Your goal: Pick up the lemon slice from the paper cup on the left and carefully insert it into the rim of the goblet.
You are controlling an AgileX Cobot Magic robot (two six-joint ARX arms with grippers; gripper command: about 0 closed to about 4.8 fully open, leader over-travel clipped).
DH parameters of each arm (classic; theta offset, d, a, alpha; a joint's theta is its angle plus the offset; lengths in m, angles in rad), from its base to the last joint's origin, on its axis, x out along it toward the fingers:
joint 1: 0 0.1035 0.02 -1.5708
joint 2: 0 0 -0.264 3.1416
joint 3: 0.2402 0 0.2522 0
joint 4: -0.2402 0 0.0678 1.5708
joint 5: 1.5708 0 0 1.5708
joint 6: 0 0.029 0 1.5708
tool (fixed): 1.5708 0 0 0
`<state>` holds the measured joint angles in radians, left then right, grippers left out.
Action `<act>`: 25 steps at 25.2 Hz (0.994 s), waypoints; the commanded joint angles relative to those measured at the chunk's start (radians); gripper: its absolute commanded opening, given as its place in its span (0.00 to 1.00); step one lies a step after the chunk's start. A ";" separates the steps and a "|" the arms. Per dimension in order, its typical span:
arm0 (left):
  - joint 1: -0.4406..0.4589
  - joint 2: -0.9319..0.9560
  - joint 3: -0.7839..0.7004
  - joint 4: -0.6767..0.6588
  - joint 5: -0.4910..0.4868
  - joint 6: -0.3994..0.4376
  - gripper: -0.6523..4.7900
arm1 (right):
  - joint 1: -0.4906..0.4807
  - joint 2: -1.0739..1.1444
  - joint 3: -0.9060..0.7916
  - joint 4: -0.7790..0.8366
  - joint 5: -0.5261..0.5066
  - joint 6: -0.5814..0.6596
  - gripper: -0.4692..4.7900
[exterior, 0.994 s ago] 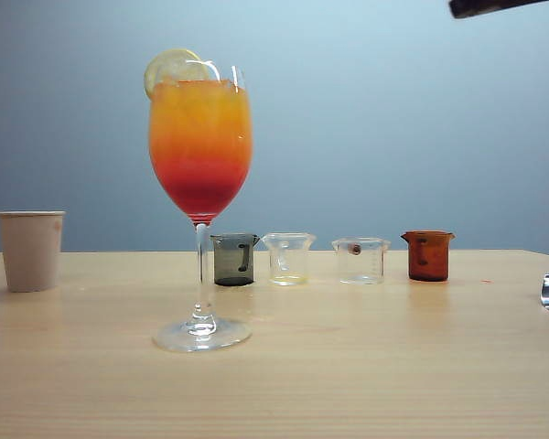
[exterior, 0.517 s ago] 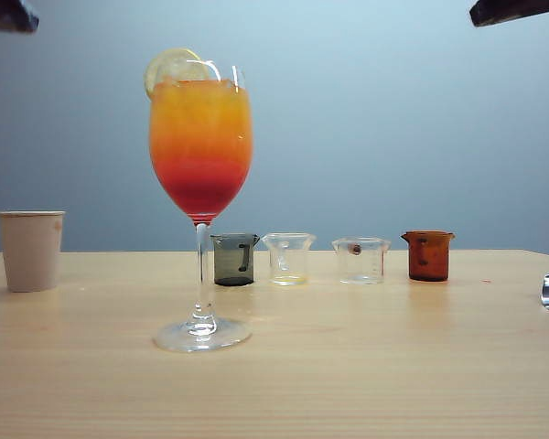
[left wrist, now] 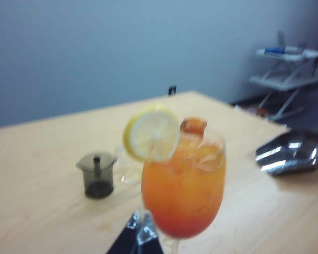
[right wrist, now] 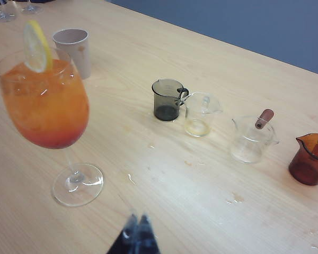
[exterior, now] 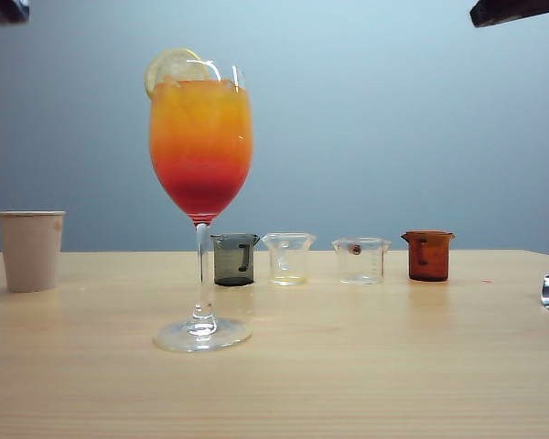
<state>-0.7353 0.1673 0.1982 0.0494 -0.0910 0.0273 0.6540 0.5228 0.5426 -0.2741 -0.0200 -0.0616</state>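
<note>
I see the goblet [exterior: 200,146] holding a drink graded orange-yellow down to deep red, the lemon slice [exterior: 169,69] yellow-rinded and pale inside. The paper cup [exterior: 31,249] is plain beige. Beakers: smoky grey [exterior: 233,259], two clear, one brown [exterior: 428,255]. The counter [exterior: 366,366] is light wood grain, and both grippers' fingers [right wrist: 135,235] look black.

A thin yellow lemon slice [right wrist: 36,46] sits on the rim of the tall clear stemmed goblet [right wrist: 47,106]; the right gripper's [right wrist: 137,233] dark fingertips are pressed together above the pale wooden table [right wrist: 212,174].

Glass, paper and wood
The tall clear glossy goblet [exterior: 200,206] gleamed; the beige paper cup [exterior: 31,250] looked matt, on the pale smooth wood-grain table [exterior: 366,366].
</note>
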 commanded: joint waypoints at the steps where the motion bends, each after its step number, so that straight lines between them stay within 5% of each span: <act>1: 0.000 -0.020 -0.012 0.036 0.008 0.002 0.11 | 0.001 0.000 0.003 0.016 -0.001 -0.002 0.08; 16: 0.023 -0.165 -0.047 0.012 -0.014 0.029 0.11 | 0.000 -0.001 0.003 0.016 -0.001 -0.002 0.08; 22: 0.264 -0.165 -0.082 0.019 0.146 0.026 0.11 | 0.000 0.000 0.003 0.016 -0.001 -0.002 0.08; 25: 0.494 -0.165 -0.097 0.019 0.276 0.024 0.11 | 0.000 0.000 0.003 0.017 0.000 -0.002 0.08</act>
<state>-0.2756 0.0021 0.1032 0.0566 0.1440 0.0521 0.6544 0.5232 0.5426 -0.2741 -0.0208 -0.0616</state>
